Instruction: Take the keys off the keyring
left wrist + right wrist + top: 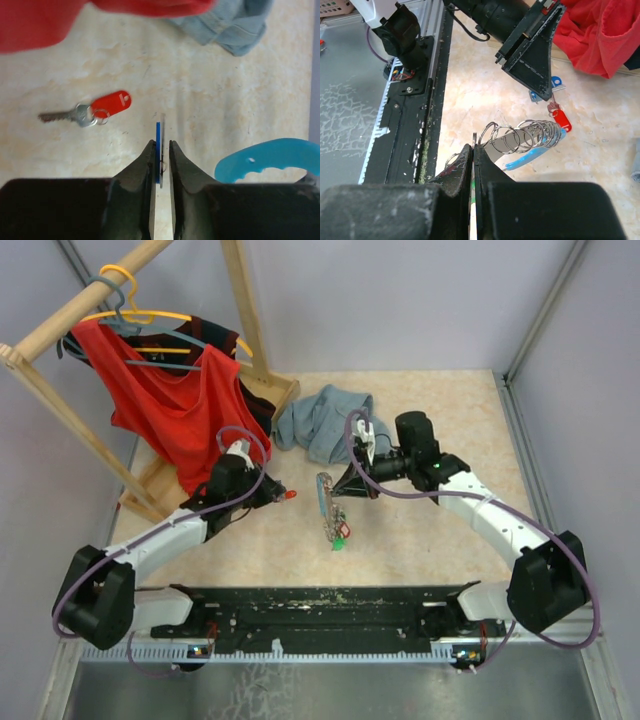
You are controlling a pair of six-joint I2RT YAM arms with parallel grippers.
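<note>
Red shirt [170,405] hangs by your left pincer [161,144]; its grip on the blue key [158,134] is unclear. Your right pincer [473,147] pinches the keyring [520,137], far from walls [590,360].

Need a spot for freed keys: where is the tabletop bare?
Bare: far right, between the blue cloth and the right wall; also the near strip between the keyring and the right arm. Crowded: the middle, around the keyring, red key, left end effector and right end effector.

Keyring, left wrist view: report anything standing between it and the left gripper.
Nothing visible lies between the left gripper and the keyring, whose light blue part shows at the view's right edge. A blue key tag does sit edge-on between the jaws, so they are not free.
</note>
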